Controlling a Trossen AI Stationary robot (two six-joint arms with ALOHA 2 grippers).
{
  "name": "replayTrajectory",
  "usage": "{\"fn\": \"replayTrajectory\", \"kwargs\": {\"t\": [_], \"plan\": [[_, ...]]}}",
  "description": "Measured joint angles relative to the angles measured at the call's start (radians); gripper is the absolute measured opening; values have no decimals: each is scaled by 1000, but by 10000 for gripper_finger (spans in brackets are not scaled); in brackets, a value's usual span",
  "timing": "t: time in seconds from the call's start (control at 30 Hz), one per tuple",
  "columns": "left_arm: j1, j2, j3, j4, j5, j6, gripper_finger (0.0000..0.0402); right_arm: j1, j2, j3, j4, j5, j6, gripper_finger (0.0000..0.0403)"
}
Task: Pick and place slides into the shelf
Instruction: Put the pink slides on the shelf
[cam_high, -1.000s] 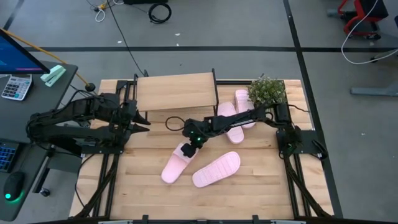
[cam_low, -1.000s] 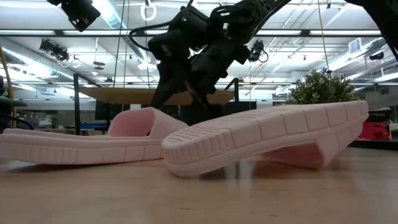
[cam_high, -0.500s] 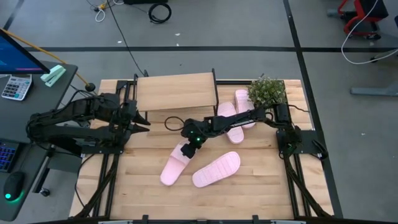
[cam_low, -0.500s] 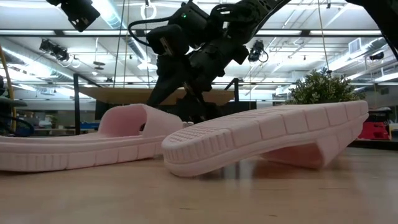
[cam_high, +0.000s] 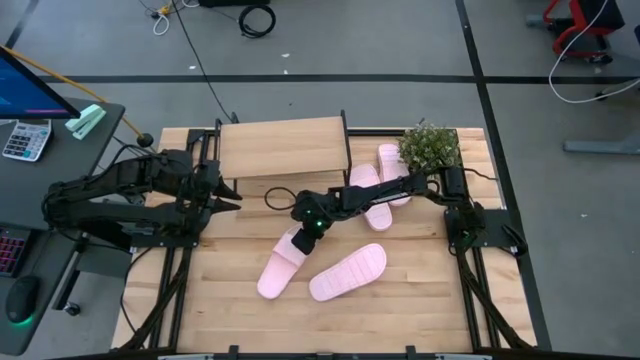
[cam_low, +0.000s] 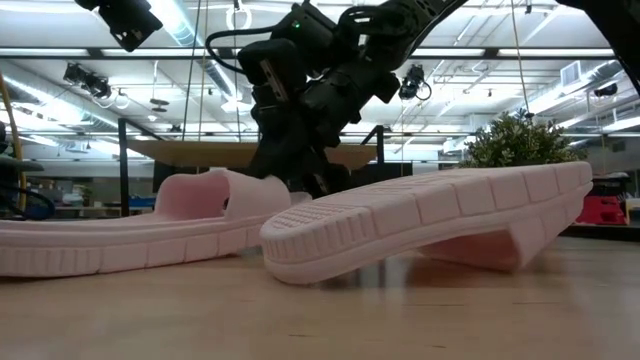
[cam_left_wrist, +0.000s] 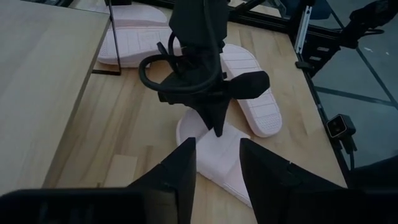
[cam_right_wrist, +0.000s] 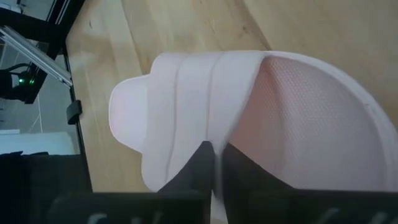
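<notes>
A pale pink slide (cam_high: 277, 265) lies sole down at the table's middle; it also shows in the low view (cam_low: 120, 240). My right gripper (cam_high: 299, 235) stands over its wide strap (cam_low: 215, 190), shut on it, and shows in its wrist view (cam_right_wrist: 217, 163). A second slide (cam_high: 348, 272) lies next to it, ribbed sole up. Two more slides (cam_high: 365, 196) (cam_high: 392, 172) lie by the plant. The shelf (cam_high: 283, 148) stands at the far side. My left gripper (cam_high: 230, 196) waits open beside the shelf, clear of everything; its wrist view (cam_left_wrist: 217, 148) looks at the held slide. My right gripper pinches the strap's heel-side edge (cam_right_wrist: 231, 134) between its two fingers (cam_right_wrist: 200, 163). The fingers come from above, slanting down from the table's right. The slide is upright, with its sole on the table.
A potted plant (cam_high: 430, 147) stands at the far right, beside the two far slides. A black cable loop (cam_high: 277, 197) hangs from my right arm's wrist in front of the shelf. Bare tabletop (cam_high: 210, 290) lies to the near left.
My right gripper has stayed nearly in place at the strap. The slide under it has slid slightly toward the left along the table, staying sole down.
</notes>
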Motion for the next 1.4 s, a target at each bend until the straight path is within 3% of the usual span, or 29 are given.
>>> {"fn": "replayTrajectory", "kwargs": {"t": [0.33, 0.57, 1.03, 1.2, 1.4], "plan": [[0, 0, 0, -3, 0, 1, 119, -7, -68, 6, -17, -95, -32, 7], [0, 0, 0, -16, 0, 1, 118, -20, -176, 6, -102, -103, -127, 7], [0, 0, 0, -8, 0, 2, 116, -178, -455, 6, -139, -65, -213, 7], [0, 0, 0, 81, -1, 36, 111, -257, -521, 6, -144, -72, -232, 7], [0, 0, 0, 242, -144, 48, 115, -338, -559, 7, -174, -143, -304, 7]]}}
